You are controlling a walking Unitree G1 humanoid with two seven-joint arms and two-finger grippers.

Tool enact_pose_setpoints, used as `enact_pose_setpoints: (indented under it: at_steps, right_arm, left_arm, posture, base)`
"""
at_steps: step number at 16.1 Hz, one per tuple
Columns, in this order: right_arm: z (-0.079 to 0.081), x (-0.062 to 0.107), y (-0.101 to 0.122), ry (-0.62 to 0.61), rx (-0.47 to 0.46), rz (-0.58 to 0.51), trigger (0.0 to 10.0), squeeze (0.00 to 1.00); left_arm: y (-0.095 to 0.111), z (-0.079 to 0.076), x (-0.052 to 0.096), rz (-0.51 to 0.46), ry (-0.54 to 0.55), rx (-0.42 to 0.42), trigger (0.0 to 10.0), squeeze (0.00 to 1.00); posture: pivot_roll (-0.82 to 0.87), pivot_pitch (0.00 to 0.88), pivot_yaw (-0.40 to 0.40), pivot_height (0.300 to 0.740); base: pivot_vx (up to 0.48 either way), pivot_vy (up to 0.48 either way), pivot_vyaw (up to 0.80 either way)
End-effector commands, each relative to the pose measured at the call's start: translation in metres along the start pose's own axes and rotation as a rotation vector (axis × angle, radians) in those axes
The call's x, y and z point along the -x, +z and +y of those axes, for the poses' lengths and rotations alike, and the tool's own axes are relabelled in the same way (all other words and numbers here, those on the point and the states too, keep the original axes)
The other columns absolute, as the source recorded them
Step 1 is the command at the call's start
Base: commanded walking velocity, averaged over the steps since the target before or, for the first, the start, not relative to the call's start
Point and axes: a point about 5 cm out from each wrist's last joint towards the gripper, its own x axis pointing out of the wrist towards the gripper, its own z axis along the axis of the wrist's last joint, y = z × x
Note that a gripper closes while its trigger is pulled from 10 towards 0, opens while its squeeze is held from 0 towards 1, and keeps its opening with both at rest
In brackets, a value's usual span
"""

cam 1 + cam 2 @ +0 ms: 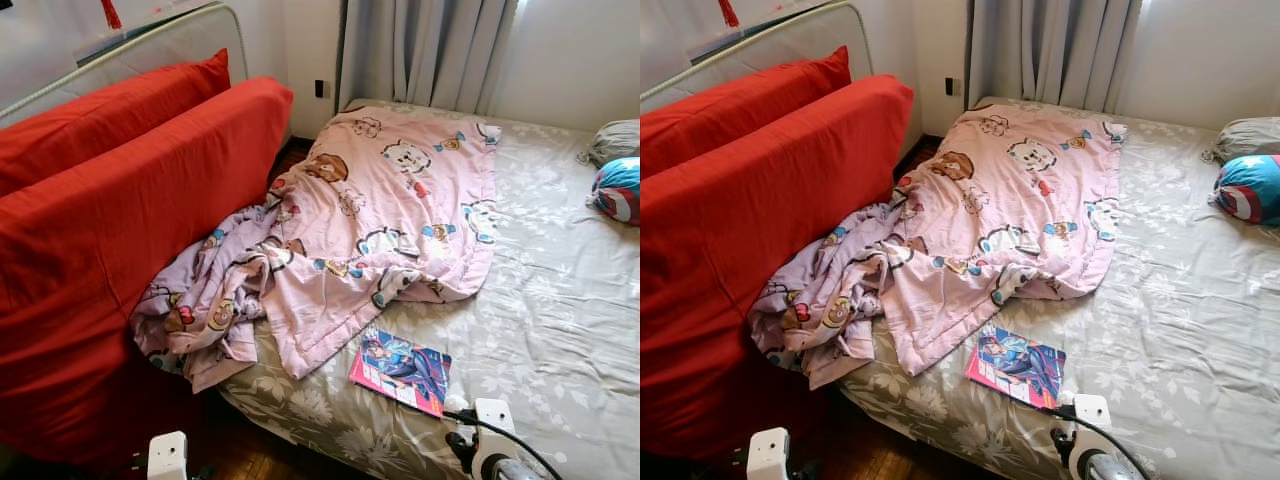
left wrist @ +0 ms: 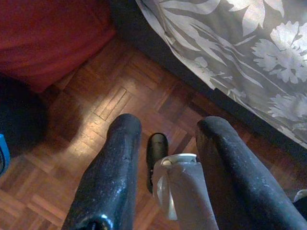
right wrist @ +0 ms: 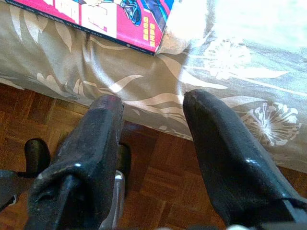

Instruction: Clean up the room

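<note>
Right gripper (image 3: 153, 120) hung with fingers spread and empty over the bed's edge, just short of the comic book (image 1: 400, 369) lying flat near the corner of the floral sheet (image 1: 560, 330), below the rumpled pink blanket (image 1: 370, 220). Best approach, I judged: slide one finger under the book's near corner. Left gripper (image 2: 163, 143) was parted too, idle above the wooden floor (image 2: 96, 110).

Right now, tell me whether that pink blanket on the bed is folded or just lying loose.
Loose, not folded. The pink blanket lies rumpled across the bed, one bunched end spilling over the edge beside the red cushion.
</note>
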Motion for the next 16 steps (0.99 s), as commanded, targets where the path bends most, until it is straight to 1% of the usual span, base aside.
enact_pose_setpoints:
  at_steps: [1,4,16]
  right_arm:
    - [-0.0013,0.0005,-0.0009,-0.002,-0.008,-0.005,10.0,0.00]
    - [-0.0010,0.0005,-0.0005,0.004,-0.011,-0.008,10.0,0.00]
    - [-0.0006,0.0003,0.0005,0.003,-0.010,-0.011,10.0,0.00]
  left_arm:
    - [-0.0037,0.0009,0.0011,0.012,0.003,0.012,10.0,0.00]
    - [-0.0040,0.0015,0.0013,0.012,0.005,0.013,10.0,0.00]
    - [-0.0054,0.0036,0.0020,0.017,0.011,0.015,10.0,0.00]
  posture:
    - [0.01,0.043,-0.009,0.740]
    - [0.01,0.049,-0.011,0.740]
    - [0.02,0.051,-0.011,0.740]
  base:
    - [0.000,0.000,0.00]
    - [0.000,0.000,0.00]
    - [0.252,0.000,0.00]
